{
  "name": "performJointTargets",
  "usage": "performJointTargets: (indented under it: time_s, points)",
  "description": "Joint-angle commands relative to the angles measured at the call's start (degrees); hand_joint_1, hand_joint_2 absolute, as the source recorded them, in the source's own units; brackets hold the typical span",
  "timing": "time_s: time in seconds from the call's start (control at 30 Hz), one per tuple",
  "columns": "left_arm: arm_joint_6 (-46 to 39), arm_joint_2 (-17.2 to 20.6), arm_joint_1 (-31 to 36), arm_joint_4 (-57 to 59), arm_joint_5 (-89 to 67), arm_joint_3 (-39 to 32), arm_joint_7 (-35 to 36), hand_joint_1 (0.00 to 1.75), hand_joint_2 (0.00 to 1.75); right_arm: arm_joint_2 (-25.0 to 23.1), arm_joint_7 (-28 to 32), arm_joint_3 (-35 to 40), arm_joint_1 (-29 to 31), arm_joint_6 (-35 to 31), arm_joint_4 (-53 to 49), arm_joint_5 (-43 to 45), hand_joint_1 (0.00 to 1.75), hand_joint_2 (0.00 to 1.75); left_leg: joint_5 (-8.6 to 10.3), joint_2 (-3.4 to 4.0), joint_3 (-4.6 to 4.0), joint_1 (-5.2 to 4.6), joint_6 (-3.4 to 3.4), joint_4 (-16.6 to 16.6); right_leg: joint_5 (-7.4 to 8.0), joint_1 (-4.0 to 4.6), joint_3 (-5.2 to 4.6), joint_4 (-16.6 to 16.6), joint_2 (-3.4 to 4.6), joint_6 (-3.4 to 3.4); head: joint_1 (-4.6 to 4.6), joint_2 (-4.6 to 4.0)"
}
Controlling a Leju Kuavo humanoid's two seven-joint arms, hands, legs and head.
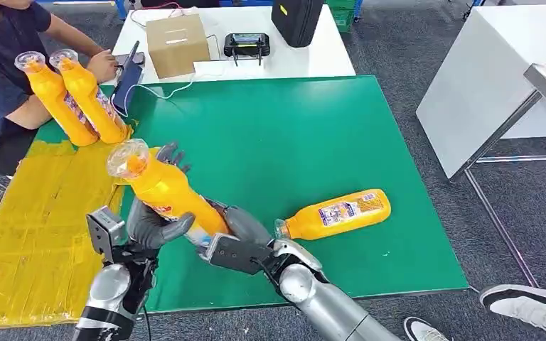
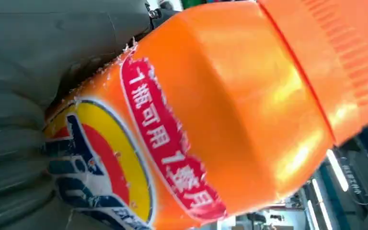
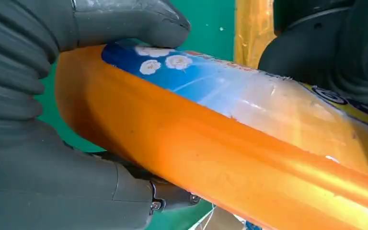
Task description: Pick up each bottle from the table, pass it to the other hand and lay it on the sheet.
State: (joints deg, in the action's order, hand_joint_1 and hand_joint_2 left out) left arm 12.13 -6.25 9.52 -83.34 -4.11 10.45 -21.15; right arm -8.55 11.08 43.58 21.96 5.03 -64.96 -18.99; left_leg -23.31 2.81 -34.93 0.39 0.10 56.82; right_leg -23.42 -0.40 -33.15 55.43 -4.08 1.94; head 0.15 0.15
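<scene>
Above the green table mat [image 1: 270, 128], beside the yellow sheet [image 1: 35, 213], both the left hand [image 1: 153, 224] and right hand [image 1: 245, 227] grip one tilted orange plastic bottle [image 1: 163, 188].

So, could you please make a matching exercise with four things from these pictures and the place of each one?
Things:
1. held bottle
2. lying bottle
3. two bottles
4. cardboard box

Places:
A. on the white table
B. on the green mat, on its side
C. between the left hand and the right hand, above the mat
D. at the far end of the yellow sheet, near the person

Pairs: 1-C, 2-B, 3-D, 4-A
</scene>
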Motion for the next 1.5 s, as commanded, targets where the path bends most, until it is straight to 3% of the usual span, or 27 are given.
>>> performJointTargets:
  time_s: [0.03, 0.07, 0.1, 0.27, 0.3, 0.4, 0.7, 1.0, 1.03, 1.07, 1.17, 1.3, 1.5]
  points:
    - [3.2, 2.3, 2.0, 4.3, 3.0, 6.5, 1.8, 0.00, 1.75, 1.2, -0.6, 6.9, 3.4, 0.1, 7.0, 0.6, 1.75, 1.75, -0.03, -0.16, 0.15, 0.02, -0.01, -0.1, -0.05, -0.02, 0.16, 0.0, 0.15, -0.03, -0.02, 0.00]
    - [3.2, 2.3, 1.9, 4.3, 3.0, 6.5, 1.7, 0.03, 1.75, 1.4, -0.6, 6.8, 3.4, 0.1, 7.0, 0.6, 1.75, 1.75, -0.07, -0.25, 0.26, 0.02, -0.01, -0.1, -0.10, -0.05, 0.26, 0.0, 0.25, -0.05, -0.02, 0.00]
    - [3.5, 2.4, 1.8, 4.0, 3.4, 6.6, 1.4, 1.59, 1.75, 1.5, -0.5, 6.8, 3.3, 0.2, 7.1, 0.7, 1.75, 1.75, -0.03, -0.17, 0.14, 0.01, -0.01, 0.0, -0.05, -0.03, 0.15, 0.0, 0.15, -0.03, -0.02, 0.00]
    - [3.6, 2.5, 1.8, 4.0, 3.5, 6.5, 1.4, 1.59, 1.75, 1.6, -0.4, 6.8, 3.2, 0.2, 7.2, 0.7, 1.75, 1.75, -0.04, -0.18, 0.15, 0.01, 0.00, 0.0, -0.06, -0.02, 0.15, 0.0, 0.17, -0.03, -0.02, 0.00]
    - [3.6, 2.5, 1.8, 4.0, 3.5, 6.5, 1.4, 1.75, 1.75, 1.6, -0.4, 6.8, 3.2, 0.2, 7.2, 0.7, 1.75, 1.75, -0.09, -0.29, 0.25, 0.01, 0.00, 0.0, -0.12, -0.05, 0.27, 0.0, 0.26, -0.04, -0.02, 0.00]
    - [6.7, 3.3, 1.6, 4.6, 8.6, 5.9, 3.1, 1.75, 1.75, 2.6, -0.3, 6.3, 2.3, -0.2, 7.3, 0.8, 1.75, 1.75, -0.07, -0.30, 0.23, 0.02, 0.00, 0.0, -0.11, -0.04, 0.26, 0.0, 0.22, -0.04, -0.02, 0.00]
    - [5.7, 3.9, 1.4, 2.8, 7.6, 6.4, 3.2, 1.75, 1.75, 5.0, 0.2, 4.2, 0.9, -1.0, 7.6, 0.2, 1.75, 1.75, -0.04, -0.28, 0.17, 0.02, 0.01, 0.0, -0.08, -0.03, 0.20, -0.1, 0.11, -0.03, -0.04, 0.00]
    - [-8.6, 5.5, 3.4, -0.5, -13.6, 5.7, 2.4, 1.75, 1.75, 8.0, 0.0, -4.6, -2.3, -2.4, 3.1, -1.9, 1.75, 1.75, -0.02, -0.40, 0.10, 0.04, 0.01, 0.0, -0.09, 0.00, 0.16, 0.0, 0.02, -0.03, -0.02, 0.00]
    - [-8.9, 5.5, 3.6, -0.2, -14.5, 5.4, 3.0, 1.75, 1.75, 8.1, -0.3, -5.3, -2.6, -2.7, 2.5, -2.4, 1.10, 1.75, 0.00, -0.29, 0.06, 0.02, 0.00, 0.0, -0.06, -0.01, 0.09, 0.0, 0.00, -0.02, 0.00, 0.00]
    - [-12.2, 5.7, 3.6, 0.1, -19.8, 4.9, 2.9, 1.75, 1.75, 8.0, -0.6, -8.2, -4.1, -4.1, 0.5, -2.4, 0.00, 1.75, -0.04, -0.43, 0.15, 0.03, -0.01, 0.0, -0.12, -0.03, 0.19, 0.0, 0.06, -0.05, -0.06, 0.00]
    - [-15.6, 6.0, 3.1, -0.5, -25.9, 5.2, 3.1, 1.75, 1.75, 9.1, -1.4, -10.0, -5.1, -3.8, -1.9, -3.2, 0.00, 1.75, -0.02, -0.47, 0.14, -0.06, 0.00, 0.0, -0.10, -0.04, 0.20, 0.0, 0.00, -0.03, 0.00, 0.00]
    - [-23.0, 8.5, 2.9, 1.4, -45.0, 6.2, 7.5, 1.75, 1.75, 14.6, -1.0, -14.1, -8.4, -4.0, -9.9, -4.0, 0.00, 1.75, -0.01, -0.26, 0.02, -0.08, 0.00, 0.0, -0.04, -0.03, 0.08, 0.0, 0.04, -0.01, -0.02, 0.00]
    - [-23.3, 7.8, 2.3, 1.3, -46.0, 5.1, 6.8, 1.75, 1.75, 15.1, -0.6, -16.1, -9.9, -1.9, -12.2, -4.3, 0.00, 1.75, -0.10, -0.36, 0.18, -0.12, 0.02, 0.0, -0.12, -0.10, 0.24, 0.0, 0.16, -0.01, -0.02, 0.00]
